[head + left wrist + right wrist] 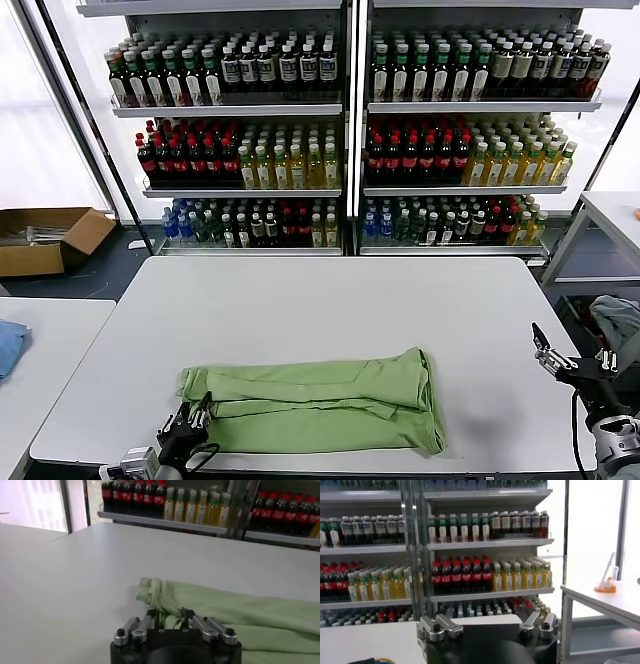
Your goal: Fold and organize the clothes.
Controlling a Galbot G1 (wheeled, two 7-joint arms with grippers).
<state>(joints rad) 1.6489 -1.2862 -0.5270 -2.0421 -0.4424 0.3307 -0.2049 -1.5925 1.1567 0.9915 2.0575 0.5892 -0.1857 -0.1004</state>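
The light green shirt (320, 395) lies folded into a long band across the front of the white table (330, 290). Its graphic and buttons are hidden in the folds. My left gripper (192, 415) is at the shirt's left end by the table's front edge. In the left wrist view the gripper (169, 616) is closing on the bunched end of the shirt (240, 615). My right gripper (572, 352) hangs open and empty in the air off the table's right edge, well clear of the shirt. Its fingers show in the right wrist view.
Shelves of bottles (340, 130) stand behind the table. A cardboard box (45, 240) lies on the floor at the left. A blue cloth (8, 345) lies on a side table (60, 330) at the left. A grey-white cloth (615, 320) is at the right.
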